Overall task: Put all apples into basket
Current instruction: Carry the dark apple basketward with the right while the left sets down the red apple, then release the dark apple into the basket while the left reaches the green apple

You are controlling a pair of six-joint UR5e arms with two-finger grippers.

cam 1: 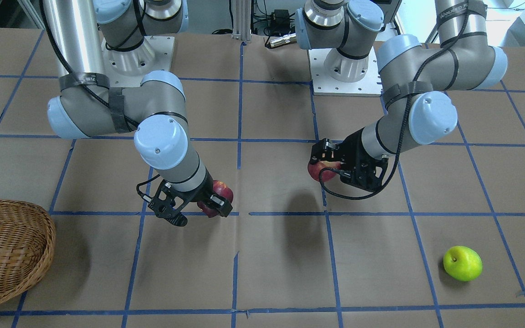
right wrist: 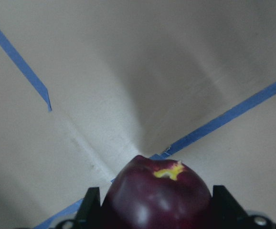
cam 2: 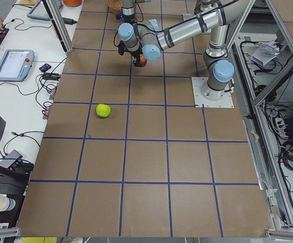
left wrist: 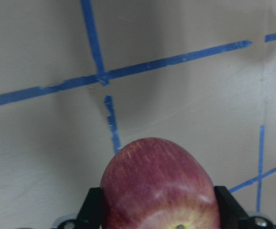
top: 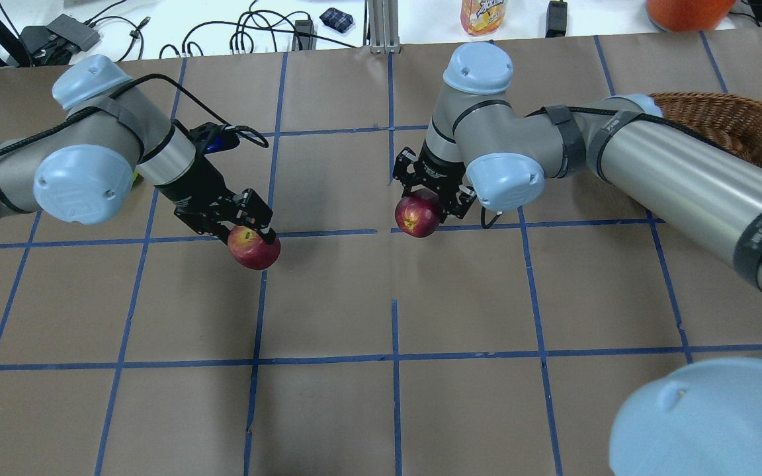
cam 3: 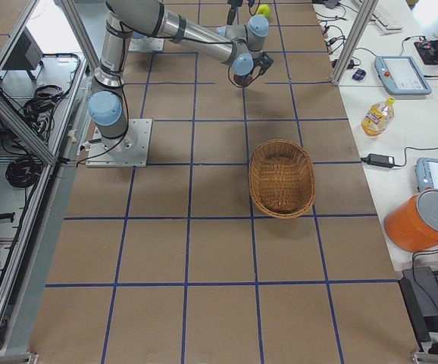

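Observation:
My left gripper (top: 252, 239) is shut on a red apple with a yellowish blush (top: 253, 248), held above the table; the left wrist view shows this apple (left wrist: 157, 186) filling the space between the fingers. My right gripper (top: 422, 206) is shut on a dark maroon apple (top: 417, 217), also raised, and this apple (right wrist: 159, 195) sits between the pads in the right wrist view. A yellow-green apple (cam 1: 462, 263) lies alone on the table on my left side, far from both grippers. The wicker basket (cam 1: 7, 250) stands empty at my far right, beyond the right arm.
Brown paper with a blue tape grid covers the table (top: 394, 297). The two arm bases (cam 1: 349, 77) stand at the robot's edge. Cables, a bottle (cam 3: 376, 117) and an orange container (cam 3: 423, 220) sit on a side bench past the basket.

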